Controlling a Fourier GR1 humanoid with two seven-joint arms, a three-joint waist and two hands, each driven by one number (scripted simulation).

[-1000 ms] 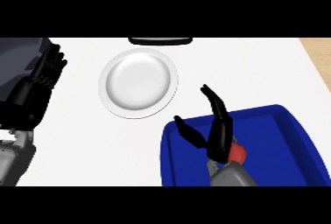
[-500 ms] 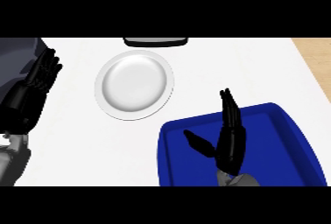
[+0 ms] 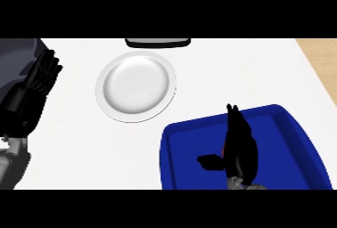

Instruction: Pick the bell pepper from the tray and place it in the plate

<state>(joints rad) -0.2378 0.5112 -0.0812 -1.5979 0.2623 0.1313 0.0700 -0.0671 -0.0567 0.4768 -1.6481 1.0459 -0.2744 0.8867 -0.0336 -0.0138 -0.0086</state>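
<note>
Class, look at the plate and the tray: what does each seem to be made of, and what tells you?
The plate looks like glazed ceramic, perhaps plastic: white and glossy, with a soft highlight in its middle. The tray looks like moulded plastic: uniform deep blue, matt, with rounded corners and a raised rim.

Plate [image 3: 136, 86] behind-left of tray [image 3: 184, 156]; right hand [image 3: 240, 151] over tray.

I've got my right hand [image 3: 238, 149] low at the right, fingers [image 3: 233, 122] straight and pointing away, thumb out to the left. My left hand [image 3: 33, 89] rests open at the left edge, fingers up.
</note>
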